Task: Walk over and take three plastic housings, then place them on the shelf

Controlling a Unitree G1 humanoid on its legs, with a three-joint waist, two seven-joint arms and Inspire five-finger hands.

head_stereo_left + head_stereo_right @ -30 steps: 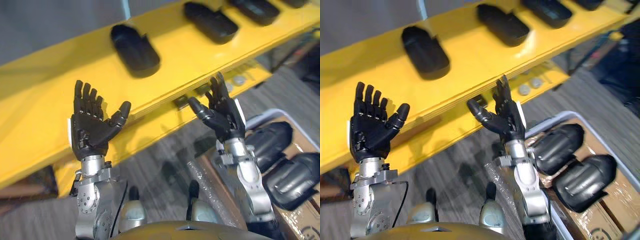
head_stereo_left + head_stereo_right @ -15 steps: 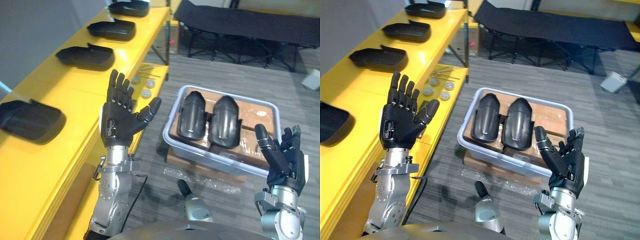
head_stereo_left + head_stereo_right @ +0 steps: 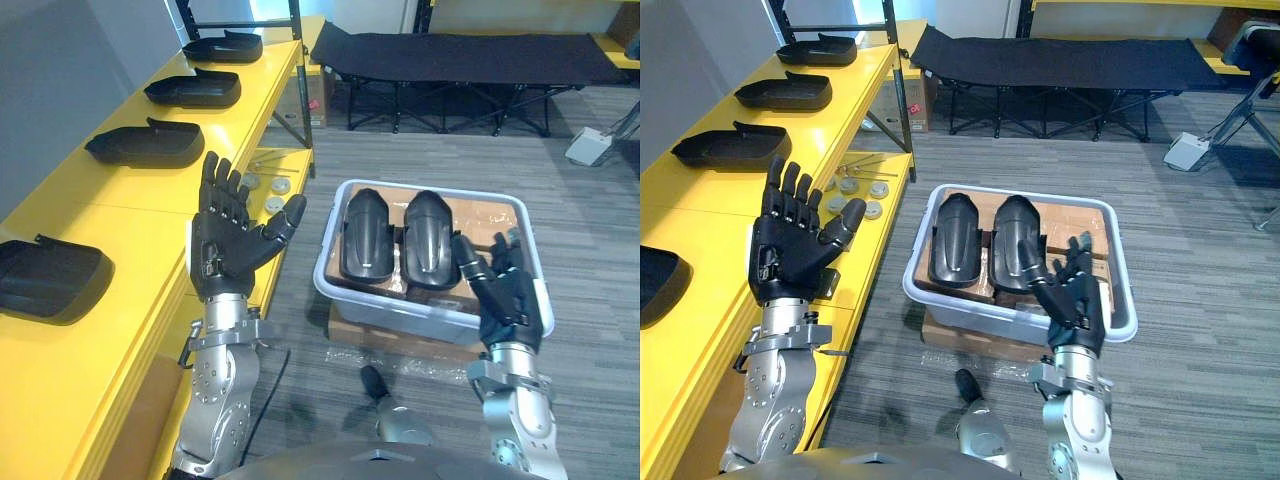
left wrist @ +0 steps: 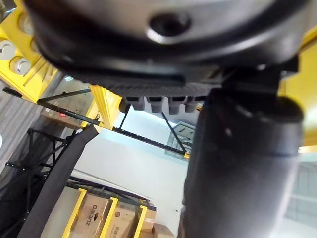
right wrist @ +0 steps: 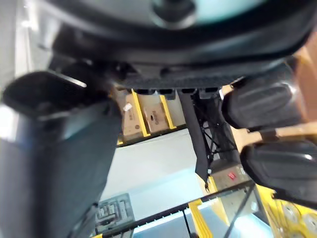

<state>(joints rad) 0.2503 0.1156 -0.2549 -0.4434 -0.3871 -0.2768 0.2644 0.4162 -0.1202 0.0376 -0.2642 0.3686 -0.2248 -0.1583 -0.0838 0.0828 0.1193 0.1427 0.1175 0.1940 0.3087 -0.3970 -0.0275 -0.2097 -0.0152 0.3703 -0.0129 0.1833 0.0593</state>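
Room: grey carpet floor [image 3: 590, 260], long yellow shelf [image 3: 130, 205] down the robot's left, black folding cot [image 3: 470, 55] at the back.
Housings in the bin: two, so left housing [image 3: 366, 236] and right housing [image 3: 428, 240]. Black smooth plastic, rounded domed shells, lying side by side just about touching.
Bin: pale grey plastic bin [image 3: 400, 316] with rounded corners, brown cardboard [image 3: 480, 212] lining the bottom under the shells. It sits on a cardboard box [image 3: 950, 333] on the floor, just beside the shelf.
Housings on the shelf: four in a row along the top board, well apart, hollow side up. Nearest shelf housing [image 3: 50, 280], second shelf housing [image 3: 145, 145], third shelf housing [image 3: 193, 90], farthest shelf housing [image 3: 222, 46].
Left hand: left hand [image 3: 225, 255] is raised at the shelf's edge, back of the hand towards the camera, fingers straight and spread, thumb out to the side, nothing in it.
Right hand: right hand [image 3: 510, 300] is up too, at the bin's near corner, fingers straight and relaxed, empty, not touching the shells.
Small stuff: a few round metal discs [image 3: 272, 184] on the lower yellow board, can't get an exact count.
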